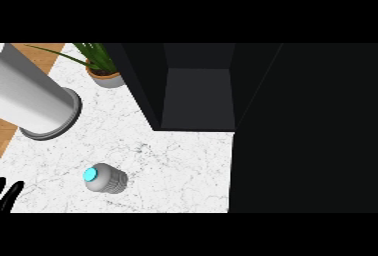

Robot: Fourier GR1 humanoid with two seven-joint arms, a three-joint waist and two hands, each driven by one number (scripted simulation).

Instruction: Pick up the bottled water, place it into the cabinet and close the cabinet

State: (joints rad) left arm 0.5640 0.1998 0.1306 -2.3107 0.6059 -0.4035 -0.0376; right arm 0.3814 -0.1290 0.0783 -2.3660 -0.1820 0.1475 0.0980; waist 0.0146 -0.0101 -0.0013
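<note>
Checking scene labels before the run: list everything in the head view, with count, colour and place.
small grey bottled water with a cyan cap: 1, grey and cyan, on the counter, lower left.
dark open cabinet: 1, black, top centre to right, interior visible.
white marble counter: 1, white with grey veins, centre.
large grey cylinder: 1, light grey, upper left, lying across the counter's edge.
potted green plant in a tan pot: 1, green and tan, top, left of the cabinet.
left hand: 1, black, lower left edge, only fingers showing, straight.
right hand: not in view.
</note>
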